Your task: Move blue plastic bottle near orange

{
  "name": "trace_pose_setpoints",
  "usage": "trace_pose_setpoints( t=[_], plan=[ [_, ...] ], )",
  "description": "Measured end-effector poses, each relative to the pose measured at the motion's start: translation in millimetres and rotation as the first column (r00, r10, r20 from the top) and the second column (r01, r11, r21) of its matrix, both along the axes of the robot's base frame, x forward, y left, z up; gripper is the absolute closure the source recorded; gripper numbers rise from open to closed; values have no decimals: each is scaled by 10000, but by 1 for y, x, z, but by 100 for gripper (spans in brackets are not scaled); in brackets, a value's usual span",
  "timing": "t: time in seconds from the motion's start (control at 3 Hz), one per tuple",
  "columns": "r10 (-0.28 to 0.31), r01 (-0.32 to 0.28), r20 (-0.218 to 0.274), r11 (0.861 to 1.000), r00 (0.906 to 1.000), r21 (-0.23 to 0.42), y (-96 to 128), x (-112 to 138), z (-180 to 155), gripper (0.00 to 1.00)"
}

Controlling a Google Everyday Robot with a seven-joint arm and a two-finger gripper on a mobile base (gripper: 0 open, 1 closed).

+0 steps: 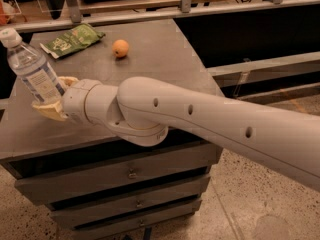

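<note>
Clear bluish plastic bottle (pixel 32 69), white-capped and tilted, sits clasped in the tan-fingered gripper (pixel 51 97) at the grey tabletop's (pixel 160 59) nine-o'clock edge; grasp apparently done, carrying it to the small round orange (pixel 120 48) at two o'clock remains.

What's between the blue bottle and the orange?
Only bare tabletop in the camera view; the green bag lies just behind. The gripper, by the table's edge, grips the bottle.
</note>
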State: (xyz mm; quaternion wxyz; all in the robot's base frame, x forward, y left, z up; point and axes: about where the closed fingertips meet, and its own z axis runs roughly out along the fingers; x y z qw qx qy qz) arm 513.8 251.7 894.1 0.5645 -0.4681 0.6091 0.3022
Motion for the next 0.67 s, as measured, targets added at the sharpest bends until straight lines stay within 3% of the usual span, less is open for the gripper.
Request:
trace_pose_setpoints(
  t=[0.33, 0.67],
  plan=[
    [-1034, 1032, -78, 9943, 9946, -274, -31, -22, 7, 100],
    [-1929, 1913, -263, 9801, 9809, -525, -56, -47, 9, 100]
  ],
)
